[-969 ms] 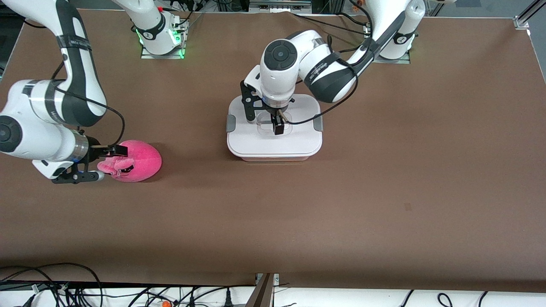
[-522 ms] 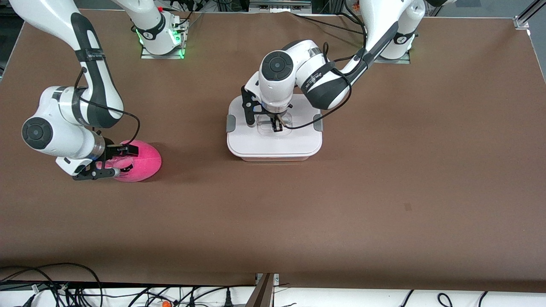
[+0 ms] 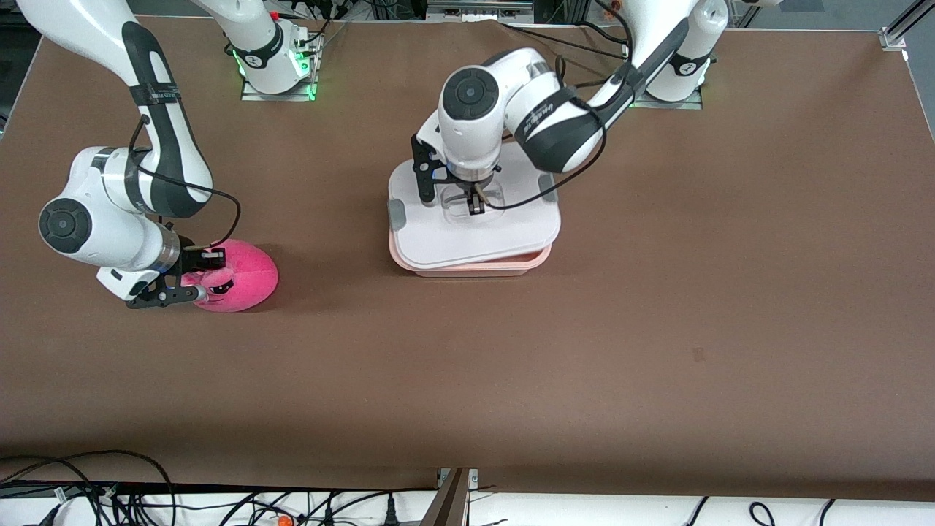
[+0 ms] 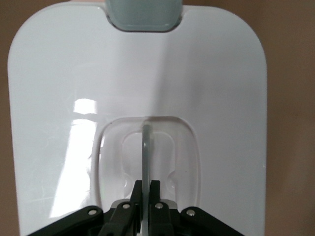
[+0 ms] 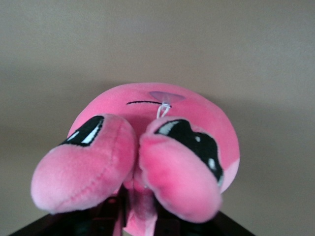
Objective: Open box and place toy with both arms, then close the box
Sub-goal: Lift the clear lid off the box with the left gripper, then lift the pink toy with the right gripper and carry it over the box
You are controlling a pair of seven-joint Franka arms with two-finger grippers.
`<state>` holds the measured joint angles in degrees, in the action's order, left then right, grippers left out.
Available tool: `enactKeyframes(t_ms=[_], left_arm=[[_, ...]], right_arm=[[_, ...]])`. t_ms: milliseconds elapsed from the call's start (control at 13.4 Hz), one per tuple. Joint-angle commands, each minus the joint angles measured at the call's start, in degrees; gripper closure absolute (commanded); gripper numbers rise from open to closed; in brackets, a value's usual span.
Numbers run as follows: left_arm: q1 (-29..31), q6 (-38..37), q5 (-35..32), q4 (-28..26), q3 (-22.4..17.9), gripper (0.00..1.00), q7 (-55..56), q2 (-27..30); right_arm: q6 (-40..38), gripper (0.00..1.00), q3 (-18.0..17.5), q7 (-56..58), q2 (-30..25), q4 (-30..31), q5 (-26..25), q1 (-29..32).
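Note:
The pinkish box (image 3: 511, 264) stands mid-table. Its white lid (image 3: 504, 230) is lifted and skewed, so the tub's rim shows under it. My left gripper (image 3: 476, 207) is shut on the lid's clear handle (image 4: 146, 147), which stands up from the recess in the left wrist view. The grey clip (image 4: 143, 14) sits at the lid's edge. The bright pink toy (image 3: 245, 279) lies on the table toward the right arm's end. My right gripper (image 3: 207, 273) is closing on the toy's plush (image 5: 142, 206) between its two ears, at table height.
The brown table (image 3: 584, 351) runs wide around both things. The arm bases stand at the table's edge farthest from the front camera. Cables hang past the edge nearest the front camera.
The left gripper has raised the lid off the box and turned it askew. The right gripper is closing on the toy, which stays in place.

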<state>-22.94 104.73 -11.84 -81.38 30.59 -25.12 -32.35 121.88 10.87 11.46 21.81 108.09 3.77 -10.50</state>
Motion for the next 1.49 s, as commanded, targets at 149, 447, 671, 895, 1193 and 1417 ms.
enactKeyframes(t_ms=[149, 447, 671, 895, 1193, 1417], left_arm=[[1.65, -20.57, -0.11, 5.96, 0.53, 1.0, 0.16, 7.2], [12.27, -35.45, -0.99, 10.88, 0.35, 1.0, -12.71, 7.21], [21.23, -37.76, -2.83, 12.04, 0.61, 1.0, -21.96, 7.21], [25.3, -37.85, -2.83, 12.04, 0.35, 1.0, -28.39, 7.21], [26.01, -37.59, -3.1, 12.04, 0.26, 1.0, -31.13, 7.21], [26.01, -37.59, -3.01, 12.04, 0.35, 1.0, -31.13, 7.21]], right_arm=[[-5.85, 1.0, 0.74, 4.0, -0.98, -5.33, 0.8, 0.39], [-15.07, 1.0, 0.47, 4.01, -0.98, -14.2, 0.45, -0.04], [-22.28, 1.0, -1.37, 2.96, -0.81, -22.02, 0.71, -2.67], [-25.63, 1.0, -1.55, -5.97, -0.81, -25.81, 0.98, -11.18], [-26.26, 1.0, -1.55, -14.62, -0.81, -27.23, 2.12, -24.28], [-26.26, 1.0, -1.55, -11.57, -0.72, -27.84, 1.51, -30.8]])
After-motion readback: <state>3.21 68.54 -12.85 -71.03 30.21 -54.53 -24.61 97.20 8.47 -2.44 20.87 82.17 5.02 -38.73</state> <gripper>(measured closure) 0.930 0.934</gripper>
